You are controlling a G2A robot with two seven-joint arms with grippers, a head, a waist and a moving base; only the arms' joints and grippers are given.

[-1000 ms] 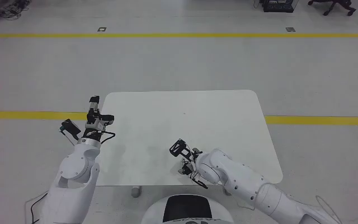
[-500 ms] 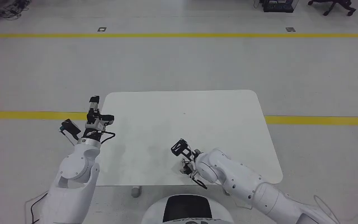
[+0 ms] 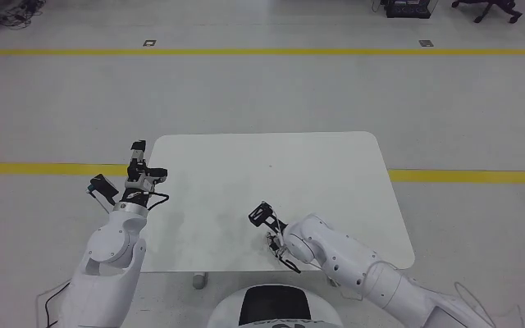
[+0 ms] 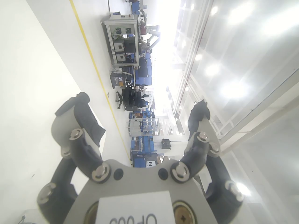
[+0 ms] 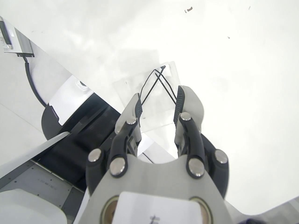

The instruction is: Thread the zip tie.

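A black zip tie [image 5: 156,82] lies bent into a crossed loop on a clear plastic tray [image 5: 130,87] near the table's front edge. My right gripper [image 5: 158,101] hangs open just above it, and the loop's two strands run toward the inner faces of its fingers [image 5: 179,99]. In the top view the right gripper [image 3: 272,246] sits low over the front of the white table [image 3: 328,164]. My left gripper [image 3: 138,168] is held up at the table's left edge, open and holding nothing, as the left wrist view [image 4: 140,101] also shows.
The tray rests close to the table's front edge, beside the robot's base [image 5: 70,117]. A few small dark specks [image 5: 188,9] lie on the tabletop farther out. The left wrist view looks out across the floor with its yellow line [image 4: 93,61].
My right arm has lowered slightly over the front of the table. The left arm has not moved.
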